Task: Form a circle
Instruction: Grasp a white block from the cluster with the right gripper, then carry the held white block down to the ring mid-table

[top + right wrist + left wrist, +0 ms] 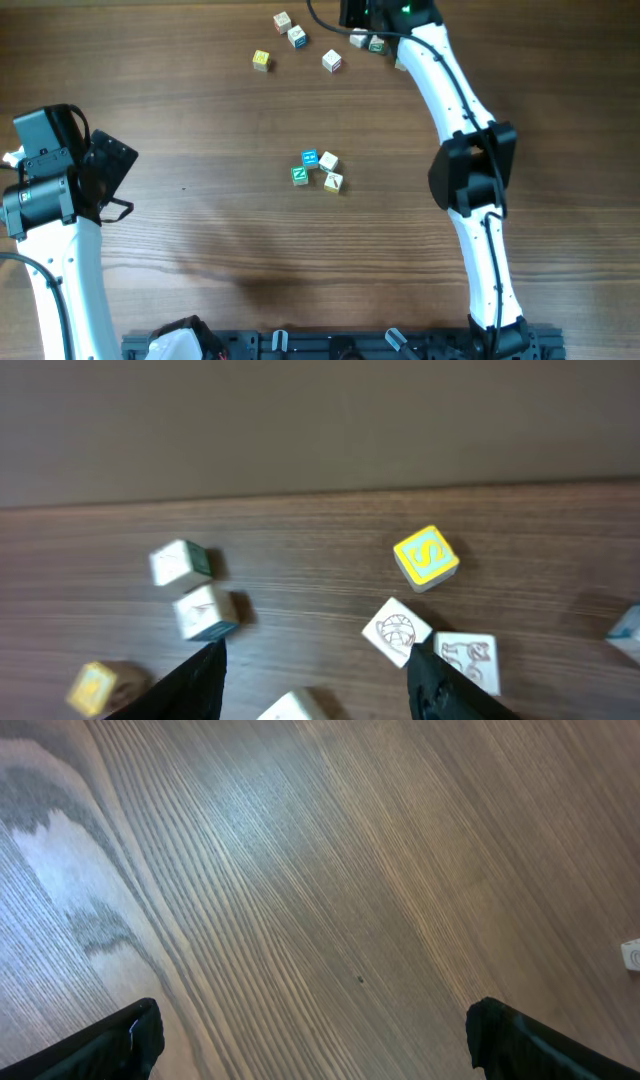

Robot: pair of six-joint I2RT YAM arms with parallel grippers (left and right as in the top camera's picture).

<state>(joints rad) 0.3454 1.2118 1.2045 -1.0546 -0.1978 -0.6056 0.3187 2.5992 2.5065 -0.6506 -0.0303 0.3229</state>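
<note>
Four-cube circle [318,170] | well apart from right gripper [315,680], jaws parted | left gripper [315,1045] spread

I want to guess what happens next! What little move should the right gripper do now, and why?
Probably lower the right gripper onto the white cube that shows between its open fingers, then close on it. The circle has only four cubes bunched together, so it likely needs more, and the loose cubes lie right where this gripper is.
</note>
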